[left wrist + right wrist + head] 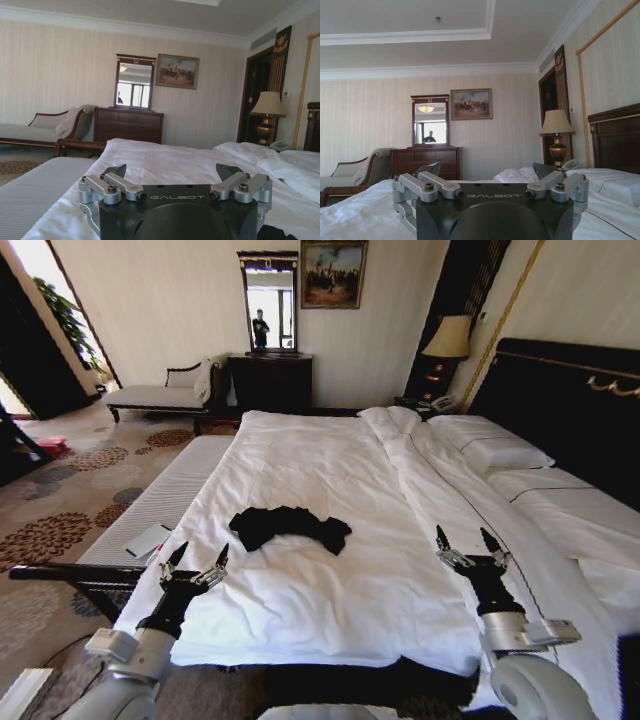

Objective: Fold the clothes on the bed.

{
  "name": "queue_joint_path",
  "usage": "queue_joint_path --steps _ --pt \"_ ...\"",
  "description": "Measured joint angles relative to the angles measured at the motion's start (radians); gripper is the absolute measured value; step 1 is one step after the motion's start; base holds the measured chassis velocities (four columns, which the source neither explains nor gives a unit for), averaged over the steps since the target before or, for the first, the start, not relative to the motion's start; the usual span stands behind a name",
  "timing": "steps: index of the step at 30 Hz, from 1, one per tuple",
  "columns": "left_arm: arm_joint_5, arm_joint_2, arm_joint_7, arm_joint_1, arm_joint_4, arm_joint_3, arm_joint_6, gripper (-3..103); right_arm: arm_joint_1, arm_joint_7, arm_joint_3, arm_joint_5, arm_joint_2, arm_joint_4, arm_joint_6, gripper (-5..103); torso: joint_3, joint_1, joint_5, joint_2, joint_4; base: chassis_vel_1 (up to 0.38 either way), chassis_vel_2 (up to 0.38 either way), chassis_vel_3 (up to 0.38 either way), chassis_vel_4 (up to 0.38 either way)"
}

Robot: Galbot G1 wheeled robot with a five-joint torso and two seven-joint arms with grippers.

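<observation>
The clothes (290, 526), a crumpled black T-shirt, lie on the white duvet of the bed (330, 470), near its foot and a little left of centre. My left gripper (198, 558) hovers open above the bed's near left corner, short of the shirt. My right gripper (468, 538) is open too, raised over the right part of the duvet, well to the right of the shirt. Nothing is held between the fingers of either one. In the left wrist view the left gripper (171, 170) points across the bed, and a dark bit of the shirt (272, 233) shows beside it. The right wrist view has the right gripper (487, 168) over white bedding.
A white-cushioned bench (165, 502) runs along the bed's left side, with a flat white item (148, 539) on it. A dark headboard (570, 410) and pillows (500, 453) are at the right. A dresser with mirror (270, 380), a chaise (155, 395) and a lamp (447, 340) line the far wall.
</observation>
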Motion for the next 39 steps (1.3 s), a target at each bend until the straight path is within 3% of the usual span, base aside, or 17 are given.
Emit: queue_joint_path --steps 26,39 --pt "-0.015 0.01 0.001 -0.025 0.0 0.005 -0.006 100 -0.009 0.016 0.0 -0.041 0.049 -0.018 -0.008 100 0.0 0.0 0.0004 0.0 -0.0001 0.002 0.011 -0.003 -0.01" --pt "-0.013 0.005 0.002 -0.024 0.0 0.005 -0.007 100 0.0 0.022 -0.001 -0.041 0.032 -0.029 -0.007 100 0.0 0.0 0.0001 0.0 0.0001 -0.033 0.12 0.032 -0.107"
